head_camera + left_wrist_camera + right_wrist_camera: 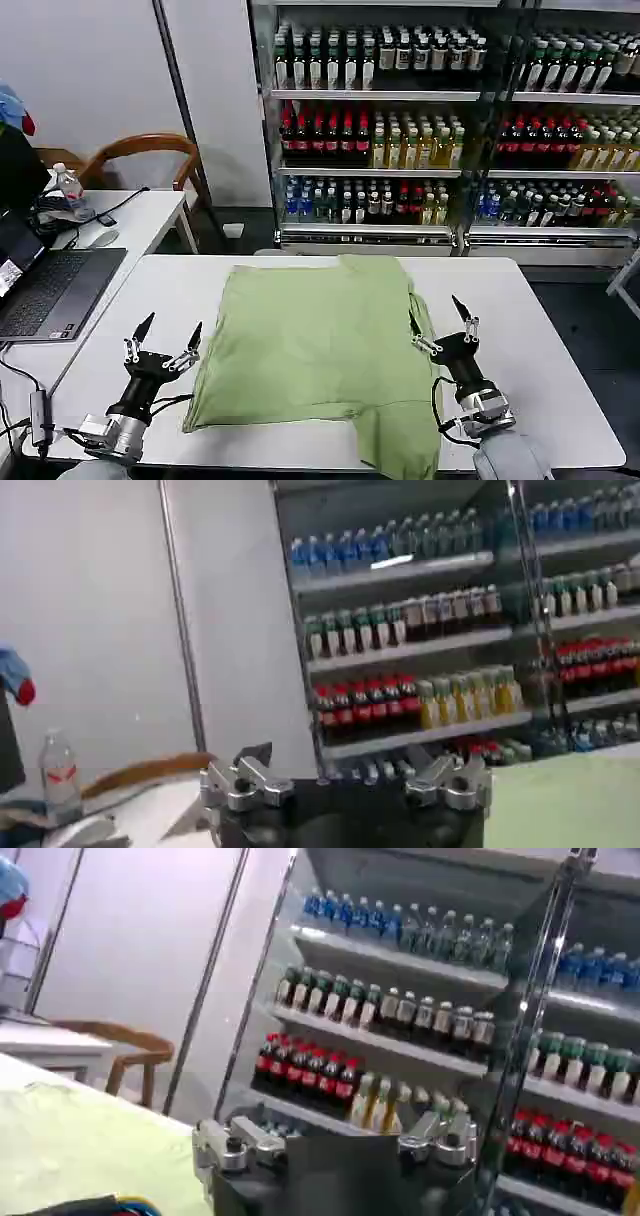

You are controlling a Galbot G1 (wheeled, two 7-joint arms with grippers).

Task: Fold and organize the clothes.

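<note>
From the head camera I saw the shirt [310,345] lying plain side up in the middle of the white surface [540,340], already part-folded, with one flap hanging toward the near edge on my right. My left end effector [166,336] hovered just beside the shirt's left edge, fingers spread and empty; my right end effector [441,321] stood at the right edge, also spread with nothing in it. I judged I was between folds, and the next move called for pinching that loose flap and laying it over. A laptop [45,290] sat on the side desk, well clear. The left wrist camera showed a water bottle [60,775] and drink shelves [420,650]; the right wrist camera showed a wooden chair [125,1048].
</note>
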